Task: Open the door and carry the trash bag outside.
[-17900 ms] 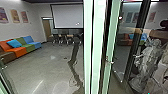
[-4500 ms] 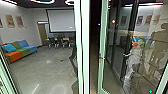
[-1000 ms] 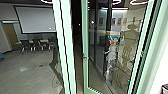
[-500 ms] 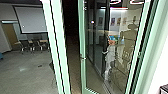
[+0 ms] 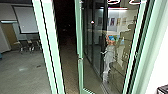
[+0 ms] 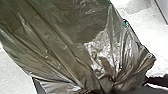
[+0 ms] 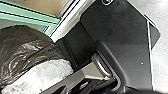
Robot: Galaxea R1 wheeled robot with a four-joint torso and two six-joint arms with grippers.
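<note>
Shifted since half a second ago, head view: pale-green upright (image 5: 47, 47) lies closer to the projection screen (image 5: 22, 17) and covers more of it. Dark gap between that upright and the glazed door (image 5: 80, 72) shows wider.

Door: ajar, ahead of both sets of jaws. Dark opening beside it, with a strip of ground (image 5: 71, 75) low down.

Trash bag (image 6: 47, 47): dark, thin, creased, directly in front of the left gripper (image 6: 100, 88). Folds draw together close to the left jaws and fan out away from them; part of the surface looks crinkled and shiny. Cannot tell whether the left jaws grip the gathered part. Pale floor (image 6: 11, 70) beyond the bag.

Right gripper (image 7: 85, 83): cannot tell if its jaws are clenched or released. Rounded bulk of the bag near them, dark with a bright patch. Green framing (image 7: 25, 11) past the bag, farther from the right jaws.

Chairs (image 5: 26, 46): well apart from either set of jaws, below the screen.
</note>
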